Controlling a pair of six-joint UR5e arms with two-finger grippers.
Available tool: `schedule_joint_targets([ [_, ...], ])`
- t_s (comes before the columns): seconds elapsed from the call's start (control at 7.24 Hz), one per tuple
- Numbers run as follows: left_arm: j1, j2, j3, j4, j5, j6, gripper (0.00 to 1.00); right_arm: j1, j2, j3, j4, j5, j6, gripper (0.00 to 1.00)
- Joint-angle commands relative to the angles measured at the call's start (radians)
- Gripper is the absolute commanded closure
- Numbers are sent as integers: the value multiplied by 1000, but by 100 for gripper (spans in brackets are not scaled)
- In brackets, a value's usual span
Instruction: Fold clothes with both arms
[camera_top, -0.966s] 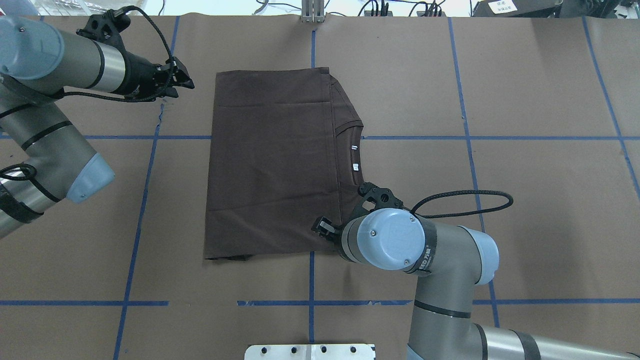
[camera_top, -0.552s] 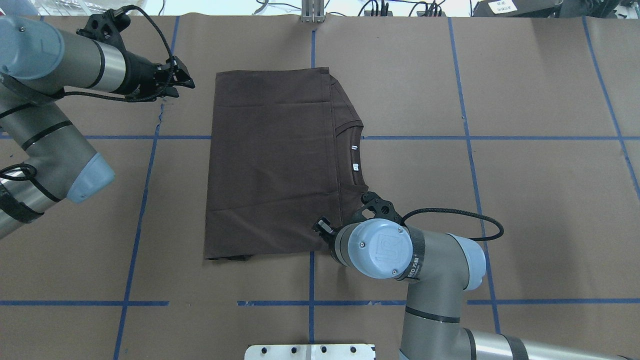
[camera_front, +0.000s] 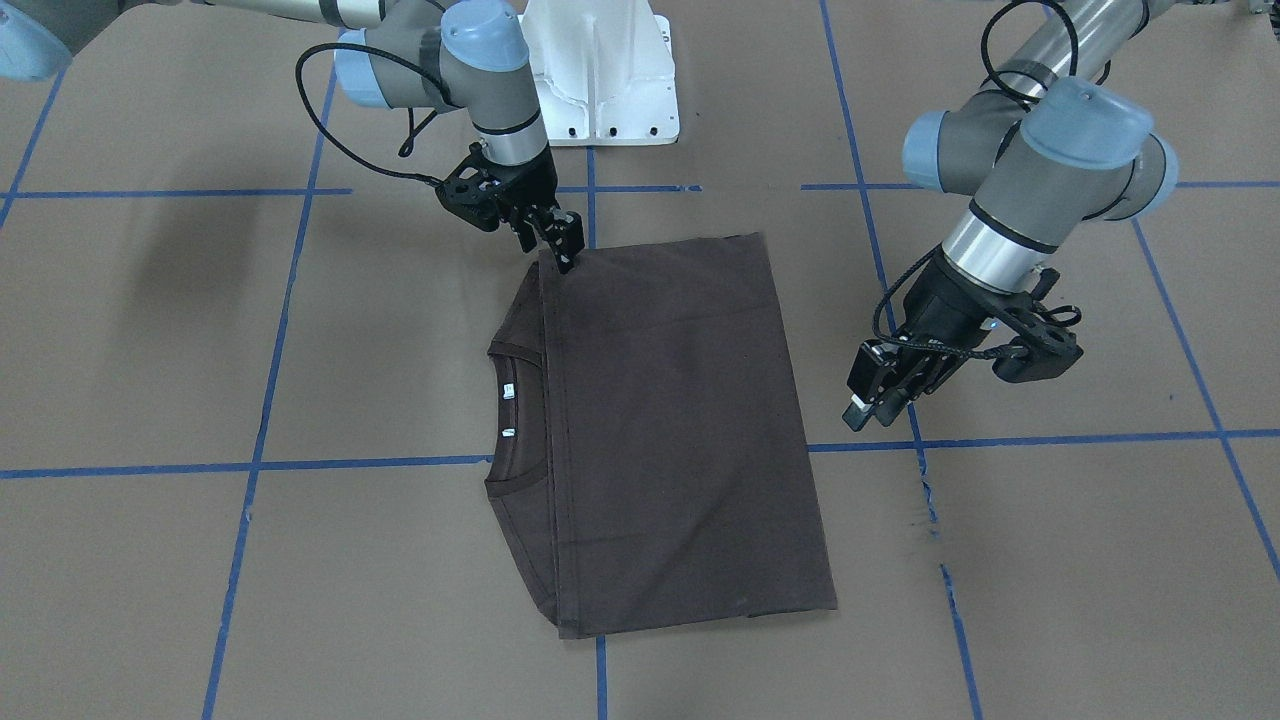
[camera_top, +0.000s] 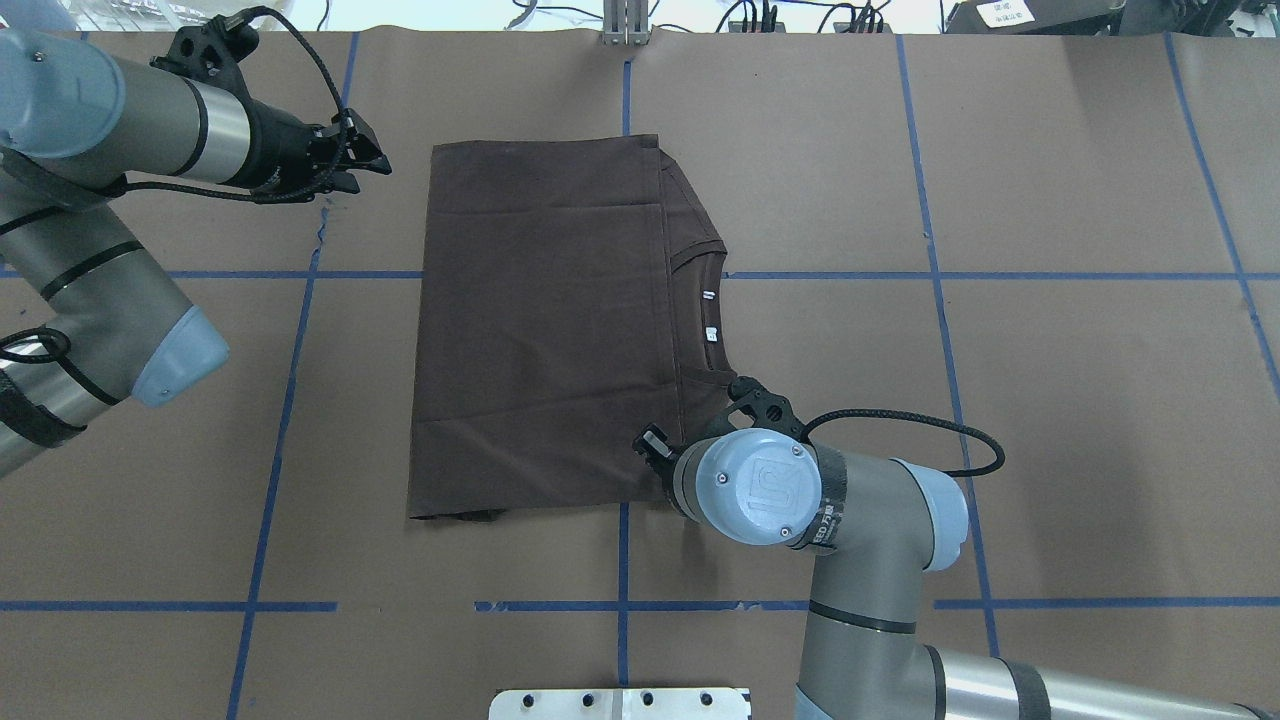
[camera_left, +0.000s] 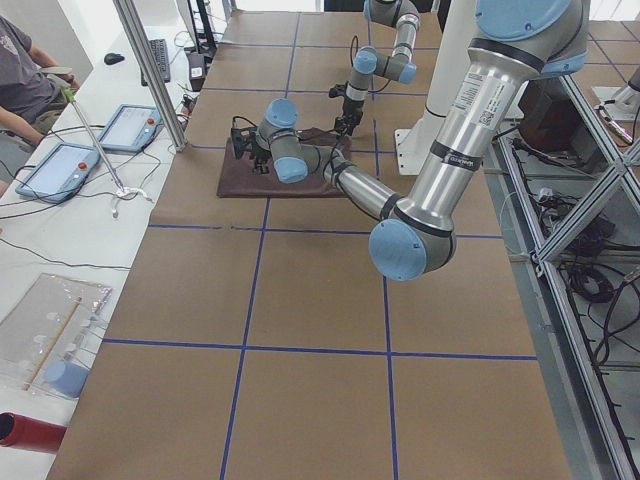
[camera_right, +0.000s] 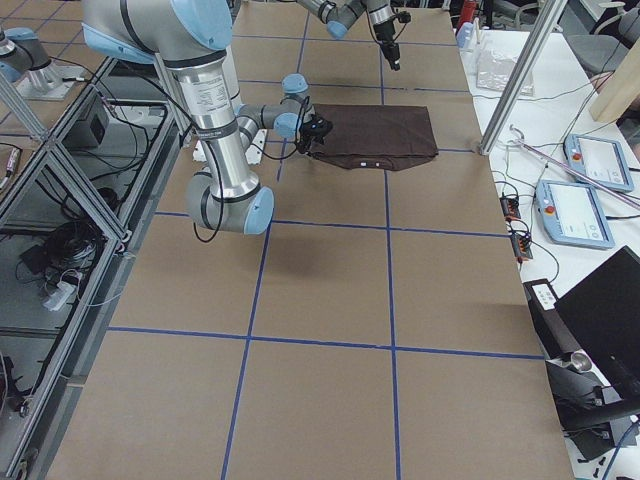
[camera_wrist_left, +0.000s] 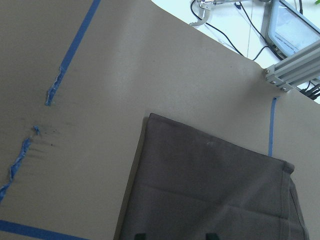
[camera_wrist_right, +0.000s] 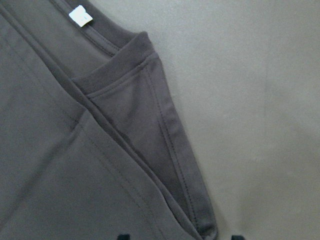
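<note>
The dark brown-grey T-shirt lies flat and folded into a rectangle at the table's middle, also in the front view. Its collar with white tags pokes out on the robot's right side. My right gripper is down at the shirt's near right corner. In the right wrist view its open jaws straddle the folded shoulder edge. My left gripper is open and empty, hovering beside the shirt's far left corner, apart from the cloth.
The table is covered in brown paper with blue tape lines. The white pedestal base stands at the robot's edge. Tablets, cables and an aluminium post sit past the far edge, where a person sits.
My right arm's wrist and elbow have shifted slightly toward the shirt's near right corner. My left arm and the shirt have barely moved.
</note>
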Motion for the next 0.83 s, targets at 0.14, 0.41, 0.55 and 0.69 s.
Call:
schedule_joint_targets([
  [0.14,0,0,-1,1,0,-3,50,7,18,-24,-1,1,3,27],
  [0.41,0,0,-3,1,0,-3,50,5,32,-44,-2,1,6,59],
  [0.55,0,0,-6,1,0,-3,50,5,32,-53,0,3,1,59],
  [0.69,-1,2,-6,4,0,-3,50,5,32,-52,0,5,4,70],
])
